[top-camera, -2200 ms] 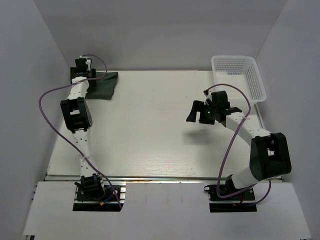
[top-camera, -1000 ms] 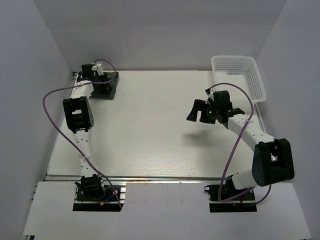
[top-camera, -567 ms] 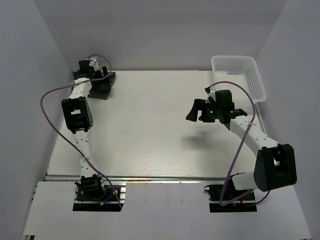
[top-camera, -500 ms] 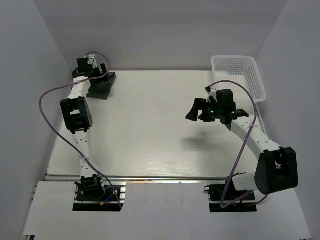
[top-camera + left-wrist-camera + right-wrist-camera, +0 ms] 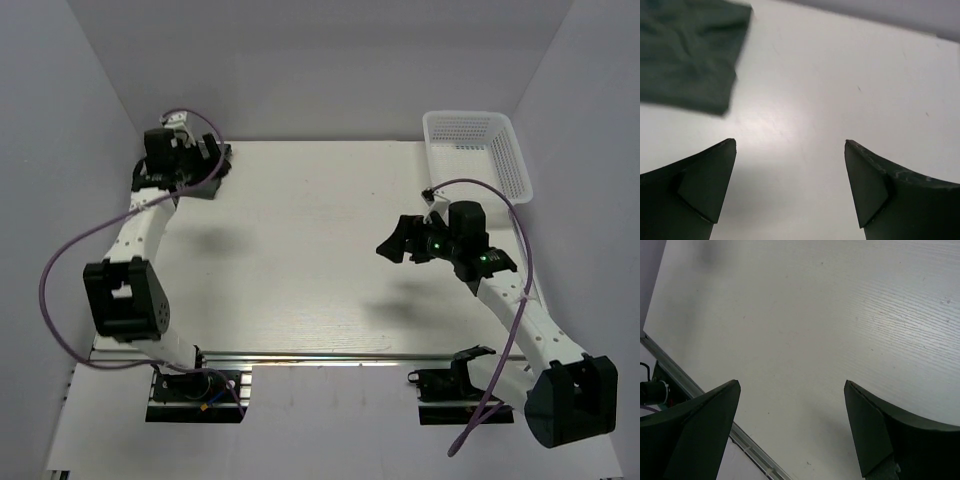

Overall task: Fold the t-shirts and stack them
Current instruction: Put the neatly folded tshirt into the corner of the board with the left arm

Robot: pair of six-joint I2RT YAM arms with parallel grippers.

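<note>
Dark grey-green cloth, one item: t-shirt [image 5: 685,55], soft and creased, lying on the table [image 5: 300,250] at its far left corner. From the left wrist it sits ahead of the jaws and off to the left, apart from both, with one corner and a lower edge showing.

Left gripper [image 5: 790,145], one: two dark matte wedge-shaped fingers [image 5: 700,190]. The jaws are spread wide and hold nothing, with only bare board between them.

Table, one: white, rectangular, smooth with a faint wood grain, metal rail along the near edge.

Right gripper [image 5: 792,385], one: two dark wedge fingers [image 5: 695,435] of the same shape. The jaws are wide apart and empty, raised over the right half of the table, grained board beneath them, with the rail past the left finger.

Basket [image 5: 437,150], one: white plastic mesh, rectangular, open-topped, at the far right corner, beyond the right jaws and well apart from them.
</note>
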